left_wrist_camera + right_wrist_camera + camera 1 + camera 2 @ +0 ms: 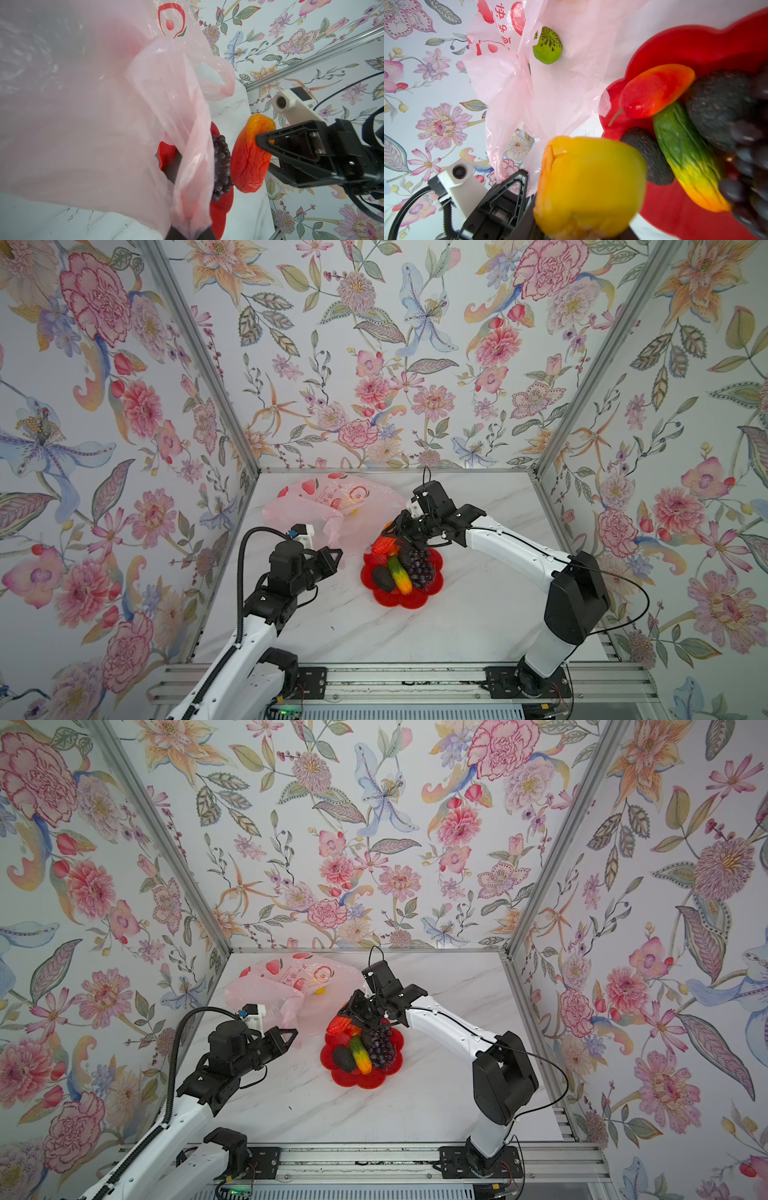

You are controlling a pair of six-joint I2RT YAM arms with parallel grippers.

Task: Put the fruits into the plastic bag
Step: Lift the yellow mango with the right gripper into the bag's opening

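Marble tabletop (457, 614), floral walls (374, 344), crinkly translucent pink plastic bag (316, 506), left gripper (335, 557) pinching its edge, right gripper (263, 153) clamped on glossy orange-red mango (247, 158)

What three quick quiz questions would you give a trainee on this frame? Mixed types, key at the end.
1. What is the right gripper holding?
A. a grape bunch
B. a red-orange mango
C. an avocado

2. True or false: the left gripper is shut on an edge of the plastic bag.

3. Fill in: the grape bunch lies on the red flower-shaped ____.

Key: 1 B; 2 true; 3 plate.
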